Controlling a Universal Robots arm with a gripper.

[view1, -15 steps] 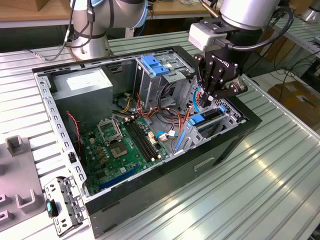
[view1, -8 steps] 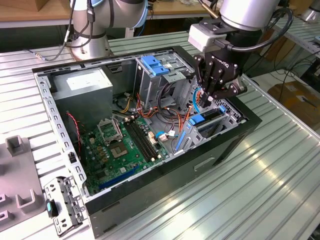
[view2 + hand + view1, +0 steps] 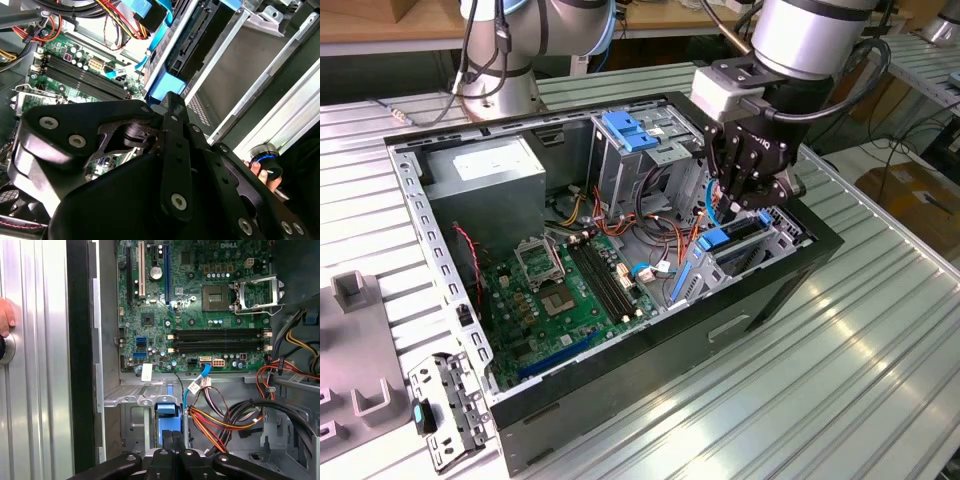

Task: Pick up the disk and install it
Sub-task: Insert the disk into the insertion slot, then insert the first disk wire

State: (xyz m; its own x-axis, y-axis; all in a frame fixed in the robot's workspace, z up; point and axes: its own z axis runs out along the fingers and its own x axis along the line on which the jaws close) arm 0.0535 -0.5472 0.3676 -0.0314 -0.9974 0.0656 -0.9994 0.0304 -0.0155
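- The gripper (image 3: 738, 207) hangs low inside the open computer case (image 3: 760, 300). Its two fingers are squeezed together, and I see nothing between them.
- The disk (image 3: 738, 240) sits right under the gripper, in a slot of the metal cage (image 3: 790, 235). It has blue rails on its sides.
- In the second wrist view, the tip of the gripper is just by the blue tab (image 3: 167, 87) at the end of the disk. I cannot tell if they touch.
- I think the job right now is to seat the disk all the way down in its slot. I cannot tell if it is fully in yet.
- To do this well, the push should go straight along the slot, so both rails slide evenly.
- It should go slowly and gently. A tilted push could jam the disk in the cage.
- A bunch of wires (image 3: 225, 424) lies close beside the gripper. The arm should keep off them so none get pinched.
- A person's hand (image 3: 5, 315) rests by a round knob (image 3: 5, 347) on the table (image 3: 840, 380), well apart from the gripper.
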